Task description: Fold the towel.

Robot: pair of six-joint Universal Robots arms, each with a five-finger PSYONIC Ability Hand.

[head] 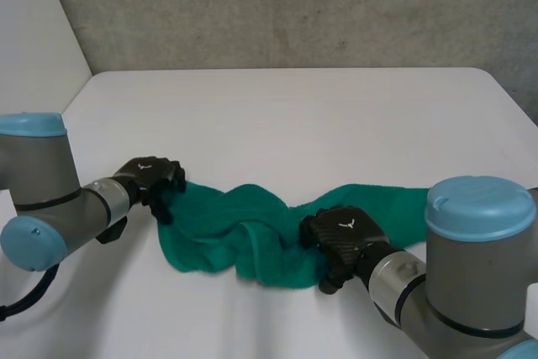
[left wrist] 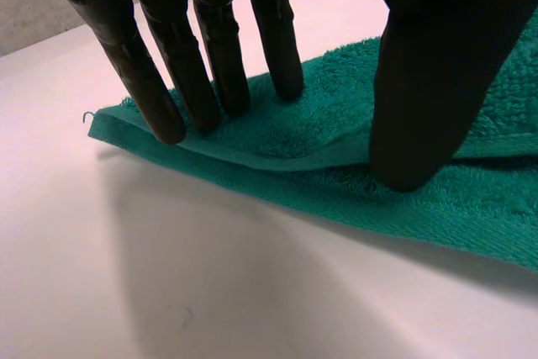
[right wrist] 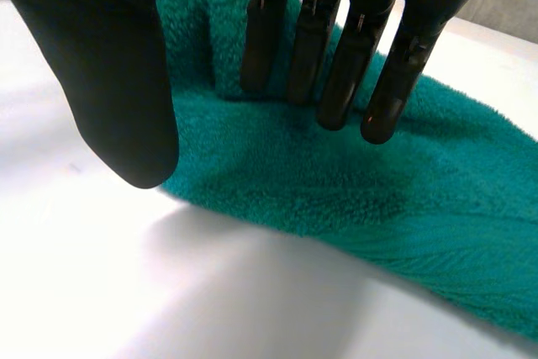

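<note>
In the head view the left hand (head: pixel 150 176) shows just its back; its fingers are out of sight beneath it, and so is the end of the towel (head: pixel 223 233) under them. The right hand (head: pixel 343 237) likewise covers a patch of the near edge. The towel's other end is lost behind the blue cap of the right arm (head: pixel 475 233), corners unseen. The left arm (head: pixel 38 208) is cut by the frame. In both wrist views the palms are cropped and the towel runs out of frame. Whether the right thumb touches cloth or table cannot be told.
</note>
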